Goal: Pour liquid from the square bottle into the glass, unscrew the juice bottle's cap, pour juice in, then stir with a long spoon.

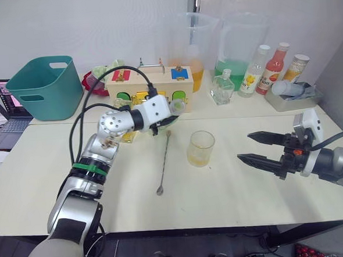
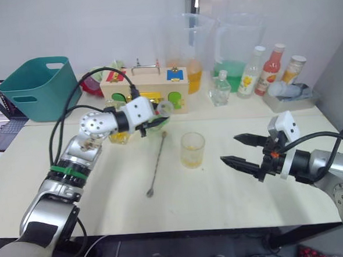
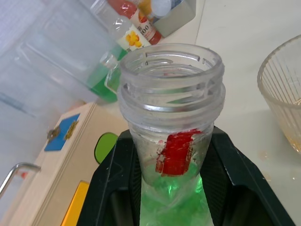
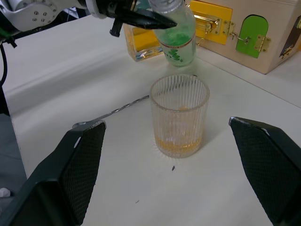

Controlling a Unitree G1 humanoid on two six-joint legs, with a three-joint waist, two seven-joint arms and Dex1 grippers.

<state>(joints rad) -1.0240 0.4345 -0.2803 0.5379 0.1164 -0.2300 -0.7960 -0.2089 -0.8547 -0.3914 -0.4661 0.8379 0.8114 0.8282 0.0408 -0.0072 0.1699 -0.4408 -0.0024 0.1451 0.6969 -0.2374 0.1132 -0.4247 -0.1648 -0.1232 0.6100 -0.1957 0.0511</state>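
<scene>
the left gripper (image 1: 162, 118) has its jaws closed around the juice bottle (image 4: 176, 35), gripping it just below the neck. the bottle is tipped over toward the glass (image 1: 200, 148), its open mouth (image 3: 170, 70) uncapped and pointing that way, though it is not over the rim. the glass stands near the middle of the bench (image 1: 234, 194) with a little amber liquid at the bottom. the long spoon (image 1: 164, 164) lies flat on the bench just to the left of the glass, bowl end nearer the robot. the right gripper (image 1: 256, 148) hovers to the right of the glass, apart from it, jaws spread wide and empty.
</scene>
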